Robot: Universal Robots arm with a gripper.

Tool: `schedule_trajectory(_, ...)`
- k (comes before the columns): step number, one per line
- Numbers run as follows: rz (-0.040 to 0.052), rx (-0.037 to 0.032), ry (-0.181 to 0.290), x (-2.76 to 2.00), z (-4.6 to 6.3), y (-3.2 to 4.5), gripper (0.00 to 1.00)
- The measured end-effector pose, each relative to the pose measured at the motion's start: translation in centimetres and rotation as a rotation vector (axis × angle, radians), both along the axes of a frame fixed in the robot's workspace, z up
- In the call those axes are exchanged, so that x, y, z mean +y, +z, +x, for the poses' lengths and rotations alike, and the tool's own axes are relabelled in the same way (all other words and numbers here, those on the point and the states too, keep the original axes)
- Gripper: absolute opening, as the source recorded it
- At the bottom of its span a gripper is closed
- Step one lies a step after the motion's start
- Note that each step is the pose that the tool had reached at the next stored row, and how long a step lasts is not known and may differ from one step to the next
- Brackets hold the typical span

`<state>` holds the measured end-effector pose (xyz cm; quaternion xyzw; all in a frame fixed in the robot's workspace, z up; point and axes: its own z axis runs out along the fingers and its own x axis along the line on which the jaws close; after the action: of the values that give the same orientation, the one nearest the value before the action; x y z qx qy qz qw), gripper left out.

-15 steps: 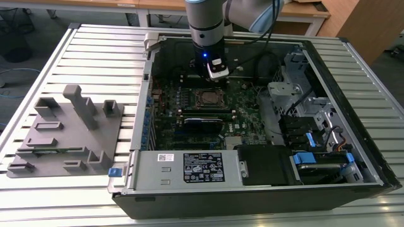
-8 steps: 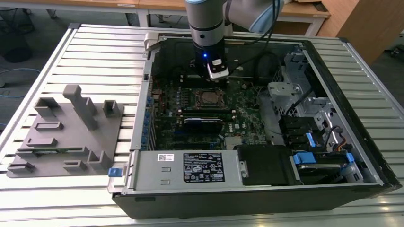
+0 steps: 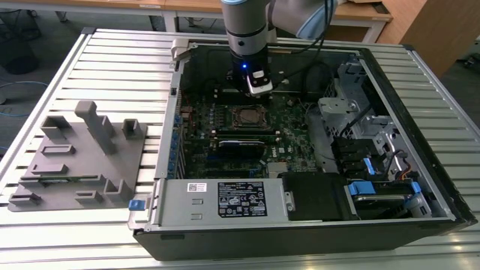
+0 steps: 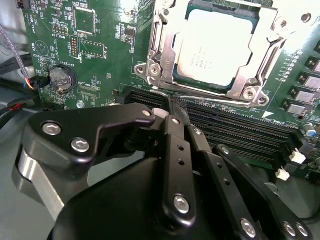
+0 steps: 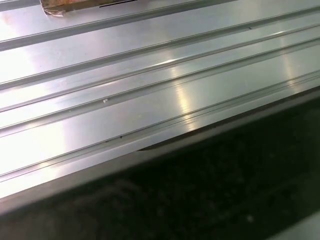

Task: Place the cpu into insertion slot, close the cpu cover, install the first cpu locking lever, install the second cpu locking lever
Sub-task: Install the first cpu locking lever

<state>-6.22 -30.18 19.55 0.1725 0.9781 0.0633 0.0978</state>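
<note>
The pincer (image 4: pixel 171 105), pinched shut, hangs just beside the chip (image 4: pixel 216 47) seated under its metal cover (image 4: pixel 161 57) on the green board (image 4: pixel 105 75)

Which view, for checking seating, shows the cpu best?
The second wrist view: the cpu sits close and large, its silver top plain. In the exterior view the cpu is a small distant square. The first wrist view faces grooved metal.
</note>
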Motion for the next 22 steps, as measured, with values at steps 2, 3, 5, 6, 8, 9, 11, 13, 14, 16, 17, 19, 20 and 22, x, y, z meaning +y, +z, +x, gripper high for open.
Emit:
schedule_trajectory(2, -0.0011, -0.0001, -0.001, -0.01, 0.01, -0.02, 0.11)
schedule_trajectory(3, -0.0018, -0.0001, -0.002, -0.01, 0.01, -0.04, 0.11)
schedule_trajectory(5, -0.0039, -0.0001, -0.004, -0.02, 0.01, -0.06, 0.11)
schedule_trajectory(6, -0.0051, -0.0001, -0.004, -0.03, 0.01, -0.07, 0.11)
schedule_trajectory(8, -0.0068, 0.0, -0.006, -0.05, 0.0, -0.11, 0.11)
schedule_trajectory(9, -0.0075, -0.0002, -0.007, -0.06, 0.01, -0.15, 0.11)
schedule_trajectory(11, -0.0084, 0.0001, -0.009, -0.08, 0.0, -0.21, 0.11)
schedule_trajectory(13, -0.0093, 0.0003, -0.01, -0.1, -0.01, -0.28, 0.11)
schedule_trajectory(14, -0.0096, 0.0003, -0.011, -0.1, 0.0, -0.3, 0.11)
schedule_trajectory(16, -0.0095, 0.0002, -0.012, -0.09, 0.0, -0.32, 0.11)
schedule_trajectory(17, -0.0092, -0.0001, -0.012, -0.09, 0.01, -0.33, 0.11)
schedule_trajectory(19, -0.0089, -0.0003, -0.012, -0.08, 0.01, -0.32, 0.11)
schedule_trajectory(20, -0.0088, -0.0003, -0.012, -0.08, 0.01, -0.29, 0.11)
schedule_trajectory(22, -0.008, -0.0009, -0.012, -0.07, 0.02, -0.2, 0.11)
